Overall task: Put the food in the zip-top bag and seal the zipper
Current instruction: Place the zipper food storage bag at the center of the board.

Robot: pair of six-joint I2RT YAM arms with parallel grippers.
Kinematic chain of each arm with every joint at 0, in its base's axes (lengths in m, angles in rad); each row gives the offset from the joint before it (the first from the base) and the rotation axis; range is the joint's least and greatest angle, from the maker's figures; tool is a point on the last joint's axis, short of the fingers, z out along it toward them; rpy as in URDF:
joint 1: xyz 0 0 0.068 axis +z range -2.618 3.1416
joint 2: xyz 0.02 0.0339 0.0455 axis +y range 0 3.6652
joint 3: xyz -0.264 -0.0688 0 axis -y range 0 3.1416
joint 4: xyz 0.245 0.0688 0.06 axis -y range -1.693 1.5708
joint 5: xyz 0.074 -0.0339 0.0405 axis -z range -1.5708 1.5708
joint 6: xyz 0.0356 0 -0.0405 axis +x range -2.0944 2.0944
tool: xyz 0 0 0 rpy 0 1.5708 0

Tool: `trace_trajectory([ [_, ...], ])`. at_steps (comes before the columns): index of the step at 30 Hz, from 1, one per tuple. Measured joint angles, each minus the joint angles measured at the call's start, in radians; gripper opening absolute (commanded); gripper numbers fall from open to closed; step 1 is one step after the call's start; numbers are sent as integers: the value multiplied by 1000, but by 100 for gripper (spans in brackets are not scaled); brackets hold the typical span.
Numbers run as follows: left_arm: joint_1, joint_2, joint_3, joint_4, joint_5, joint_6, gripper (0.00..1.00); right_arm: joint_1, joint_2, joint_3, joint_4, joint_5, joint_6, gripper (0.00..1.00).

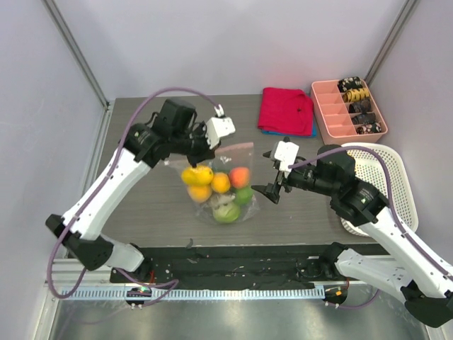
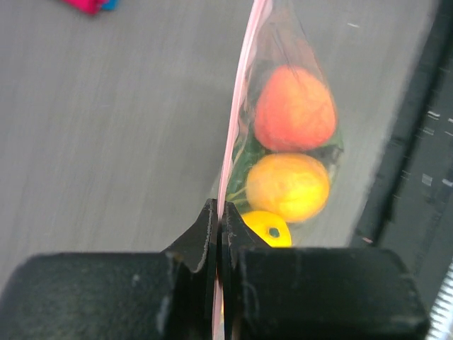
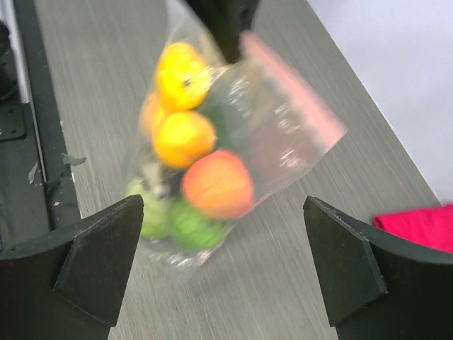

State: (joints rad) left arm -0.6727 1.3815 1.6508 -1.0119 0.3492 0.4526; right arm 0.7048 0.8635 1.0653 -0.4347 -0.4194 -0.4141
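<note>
1. Top external view: the zip-top bag (image 1: 239, 157) hangs near the middle of the table (image 1: 148, 205). Its pink-edged mouth is up and its lower end hangs above the tabletop.
2. The food (image 1: 216, 188) is all inside the bag, bunched in its lower half. Yellow and orange pieces sit highest, a red-orange one is on the bag's right side, and the green ones are lowest.
3. The left gripper (image 1: 203, 157) is near the middle of the bag's top edge. In the left wrist view its jaws are pressed together on the zipper (image 2: 241, 92), with the strip pinched between the fingertips.
4. From that pinch the zipper runs away as one thin pink line, its two sides lying together over the stretch in view.
5. Just beside the strip, behind the clear film, sit a red-orange fruit (image 2: 294, 110), an orange one (image 2: 287, 188) and a yellow one (image 2: 267, 228) nearest the jaws.
6. The right gripper (image 1: 269, 193) hovers just off the bag's right side, apart from it. The right wrist view shows its fingers (image 3: 99, 262) spread wide with nothing between them, framing the bag from a short way off.
7. Well beyond the bag's mouth lies a folded red cloth (image 1: 287, 110), with a pink tray (image 1: 333, 117) of small parts further right.
8. A white basket (image 1: 389, 173) stands well to the bag's right, behind the right arm.
</note>
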Motion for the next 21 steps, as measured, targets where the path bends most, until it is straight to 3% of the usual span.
trace_trajectory([
  [6,136,257,315,0,-54,115,0,0,-37,-26,11,109,92,100],
  [10,166,378,514,-9,-98,214,0,0,-37,-26,16,152,143,100],
  [12,165,391,539,-6,-109,243,0,0,-40,-26,16,172,164,100],
  [15,161,366,466,16,-106,257,0,0,-46,-26,16,198,190,100],
  [21,100,234,-60,124,-97,202,0,0,-66,-46,14,249,203,100],
])
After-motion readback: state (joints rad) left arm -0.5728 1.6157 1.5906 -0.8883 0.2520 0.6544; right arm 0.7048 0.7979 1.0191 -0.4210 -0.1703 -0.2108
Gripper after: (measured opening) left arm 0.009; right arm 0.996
